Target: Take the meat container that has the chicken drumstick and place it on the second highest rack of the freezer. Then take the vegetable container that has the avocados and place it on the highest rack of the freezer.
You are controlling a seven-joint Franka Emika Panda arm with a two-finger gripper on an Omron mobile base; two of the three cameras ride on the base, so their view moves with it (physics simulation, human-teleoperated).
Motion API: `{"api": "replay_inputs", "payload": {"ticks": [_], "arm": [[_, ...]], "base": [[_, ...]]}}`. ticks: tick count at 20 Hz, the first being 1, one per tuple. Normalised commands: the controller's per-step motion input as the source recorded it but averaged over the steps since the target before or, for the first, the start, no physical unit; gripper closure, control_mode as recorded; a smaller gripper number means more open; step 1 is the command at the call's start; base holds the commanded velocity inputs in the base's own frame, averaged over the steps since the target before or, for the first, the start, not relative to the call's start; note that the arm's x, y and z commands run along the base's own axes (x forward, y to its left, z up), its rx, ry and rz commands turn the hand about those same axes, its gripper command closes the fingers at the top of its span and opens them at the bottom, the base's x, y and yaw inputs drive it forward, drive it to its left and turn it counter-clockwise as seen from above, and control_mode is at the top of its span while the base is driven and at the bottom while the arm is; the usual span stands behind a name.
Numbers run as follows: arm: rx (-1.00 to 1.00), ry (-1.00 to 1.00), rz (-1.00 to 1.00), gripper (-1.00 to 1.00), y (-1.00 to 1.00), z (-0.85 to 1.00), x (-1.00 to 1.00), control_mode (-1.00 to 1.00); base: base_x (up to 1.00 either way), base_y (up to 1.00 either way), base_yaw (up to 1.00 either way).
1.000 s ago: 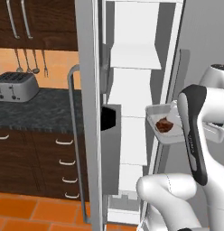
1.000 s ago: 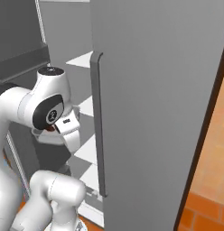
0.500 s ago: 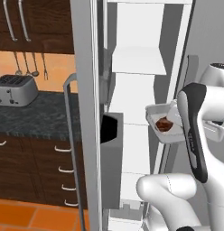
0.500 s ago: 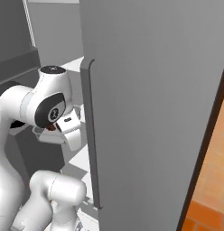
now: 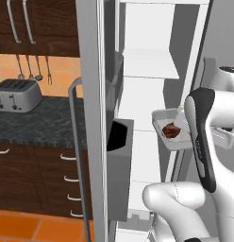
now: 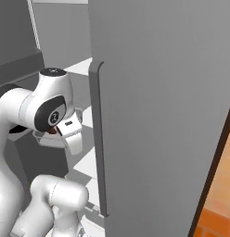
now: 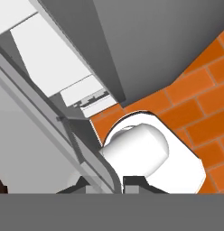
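Freezer [image 5: 152,94] open, white shelves inside; counter to its left.

Upper white shelf [image 5: 149,64] w/ nothing seen lying on it; lower shelves [image 6: 86,163] step down below, also white, tops partly hidden by the arm. Door [image 5: 88,118] swung open, dark bin [image 5: 120,156] on its inner side. Dark speckled counter [image 5: 38,120] beside the freezer carries a silver toaster [image 5: 16,94] standing directly on it. Orange tile floor [image 7: 195,97] under the appliance.
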Motion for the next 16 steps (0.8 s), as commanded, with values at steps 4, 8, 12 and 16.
{"api": "replay_inputs", "payload": {"ticks": [4, 8, 12, 16], "arm": [[0.0, 0.0, 0.0, 1.0, 0.0, 0.0, 0.0, 1.0], [0.0, 0.0, 0.0, 1.0, 0.0, 0.0, 0.0, 1.0], [0.0, 0.0, -0.15, 1.0, 0.04, 0.0, 0.34, -1.0], [0.0, 0.0, -0.22, 1.0, 0.1, 0.0, 0.52, -1.0]], "base": [[0.07, 0.02, -0.05], [0.02, 0.0, -0.02], [0.0, 0.0, 0.0], [0.0, 0.0, 0.0]]}}
